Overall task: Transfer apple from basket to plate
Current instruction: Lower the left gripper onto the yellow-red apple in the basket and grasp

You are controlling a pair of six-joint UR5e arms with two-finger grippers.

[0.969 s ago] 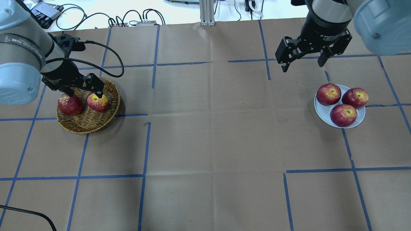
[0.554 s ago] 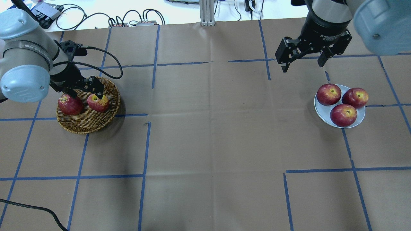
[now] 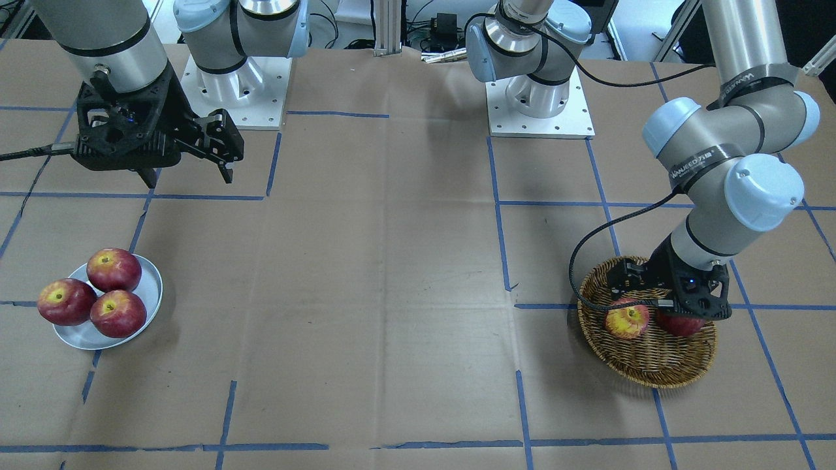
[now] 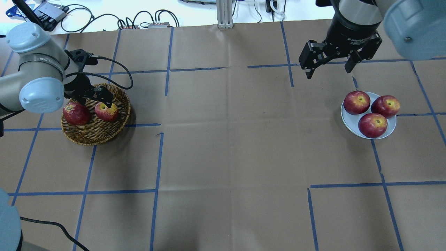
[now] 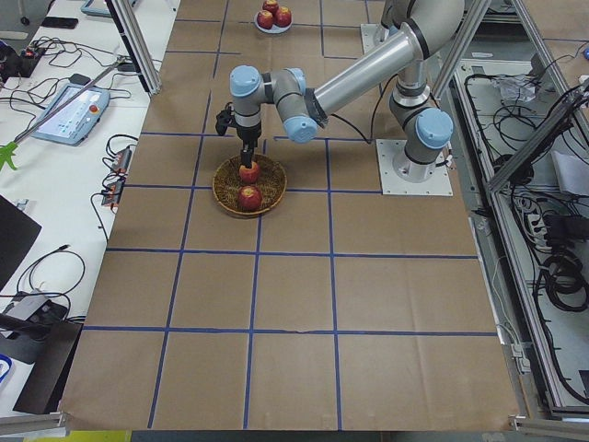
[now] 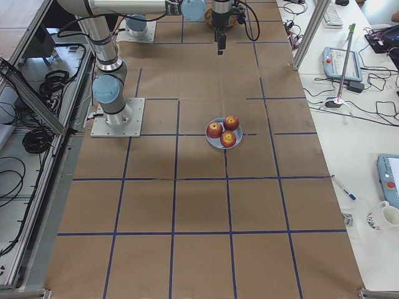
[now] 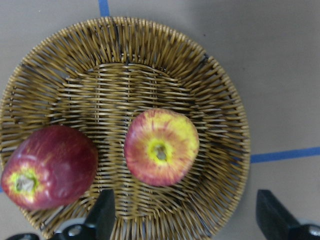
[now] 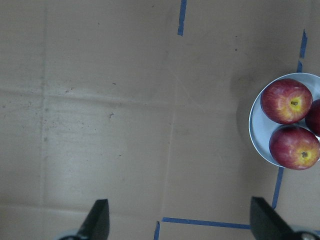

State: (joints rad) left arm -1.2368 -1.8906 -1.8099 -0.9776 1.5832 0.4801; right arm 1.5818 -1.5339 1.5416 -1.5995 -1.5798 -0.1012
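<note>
Two apples lie in the basket (image 7: 150, 30). The apple (image 7: 161, 147) to move is the paler one, yellow with red streaks. It sits near the basket's middle, just beside the dark red apple (image 7: 47, 167), with a strip of weave showing between them.

It is probably firm and fairly weighty, with smooth skin that could slide between hard fingers, and too tight a squeeze would likely bruise it. The best hold looks to be across its widest part, on opposite sides, low enough that it cannot pop upward. One finger would need to drop into the narrow gap beside its neighbour.

Being nearly round, it has no real long axis. Its stem hollow faces up toward the wrist camera, so the stem-to-base line stands close to upright.

The left gripper (image 4: 94, 101) hovers over the basket with fingers spread wide, holding nothing. The right gripper (image 4: 328, 71) hangs apart from the plate (image 4: 351, 123), also spread and empty.
</note>
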